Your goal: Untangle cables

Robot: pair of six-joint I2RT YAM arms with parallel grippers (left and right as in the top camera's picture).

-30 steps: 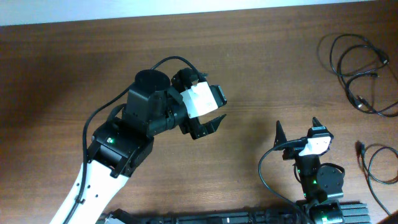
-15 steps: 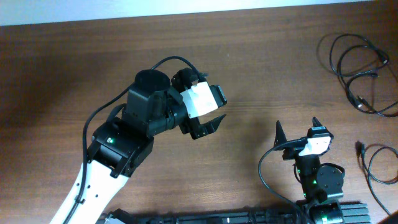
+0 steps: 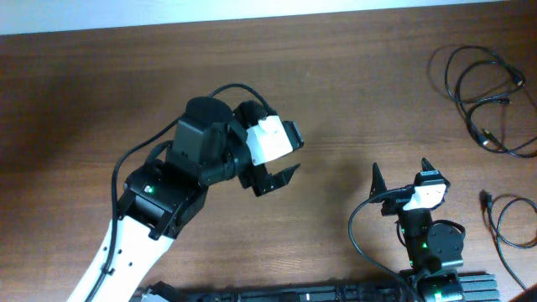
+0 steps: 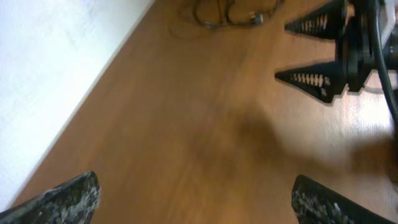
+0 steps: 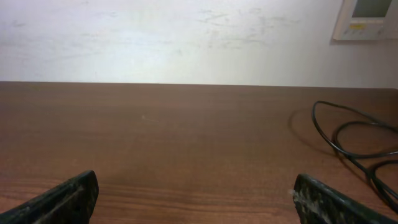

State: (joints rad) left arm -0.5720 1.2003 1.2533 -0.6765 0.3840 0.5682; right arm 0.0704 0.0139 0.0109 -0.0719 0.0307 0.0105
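Thin black cables [image 3: 482, 92] lie in loose tangled loops at the table's far right corner. A second black cord [image 3: 508, 220] loops at the right edge, nearer the front. My left gripper [image 3: 281, 174] is open and empty over the middle of the table, far from the cables. My right gripper [image 3: 401, 178] is open and empty near the front, left of the second cord. The left wrist view shows cables [image 4: 227, 12] at the top, beyond the right gripper's fingers. The right wrist view shows a cable loop [image 5: 348, 140] at the right.
The wooden table [image 3: 101, 92] ends at a white wall along the back edge. A white wall panel [image 5: 368, 17] hangs at the upper right in the right wrist view. A black base strip [image 3: 277, 294] runs along the front edge.
My left gripper has turned and dropped slightly toward the front. The right arm and the cables have not moved.
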